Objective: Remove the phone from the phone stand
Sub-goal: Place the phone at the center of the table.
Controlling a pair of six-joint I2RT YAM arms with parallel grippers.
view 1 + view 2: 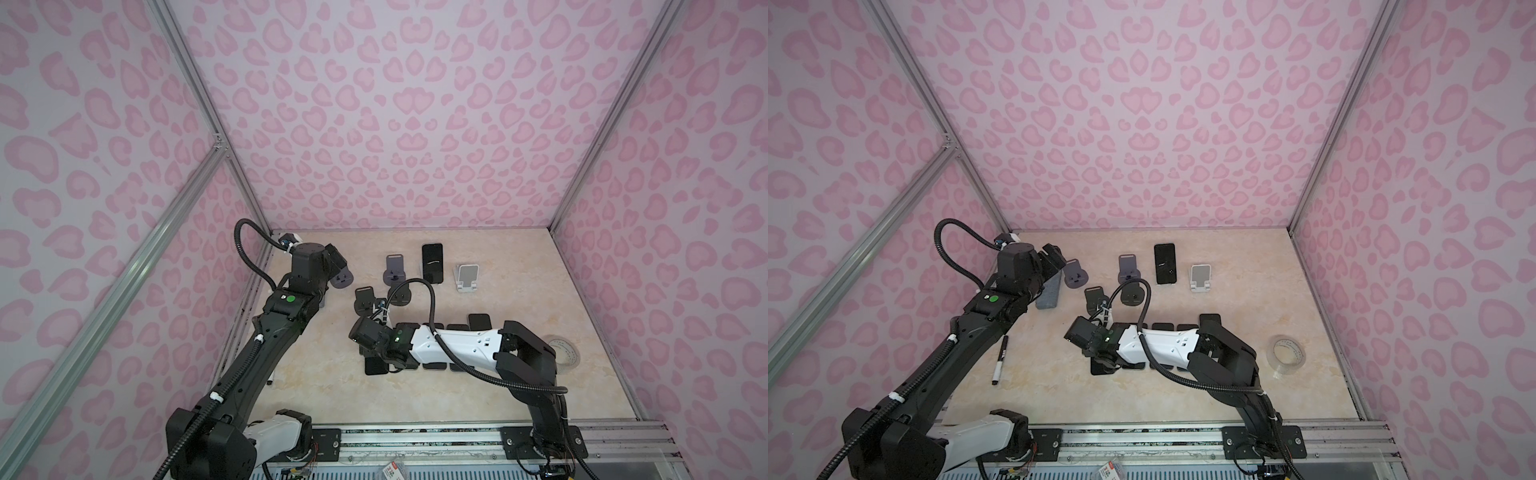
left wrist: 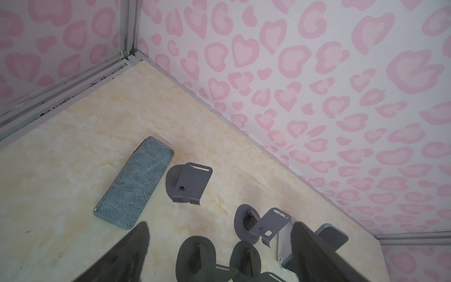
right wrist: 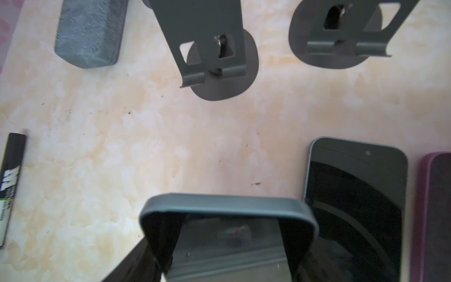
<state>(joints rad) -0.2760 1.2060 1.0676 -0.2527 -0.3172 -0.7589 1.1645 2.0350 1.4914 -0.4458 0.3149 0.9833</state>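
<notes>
**Phone held clear of the stands.** A marbled table (image 1: 519, 374) walled in pink leopard print is shown from above. The left arm (image 1: 266, 345) is extended to the far left. The left gripper (image 2: 219, 224) is spread wide with nothing between its fingers, near a grey textured slab (image 2: 135, 183) laid flat beside an empty grey stand (image 2: 188, 183). The right arm (image 1: 457, 345) is reached to mid-table. There the right gripper (image 3: 224, 258) is clamped on the sides of a grey-cased phone (image 3: 229, 210). The phone is held just left of a dark phone (image 3: 356, 195) lying flat, and near of the empty dark phone stands (image 3: 207, 29). A tape roll (image 1: 1283, 370) is seen at right and a marker (image 1: 1000, 359) at near left.
</notes>
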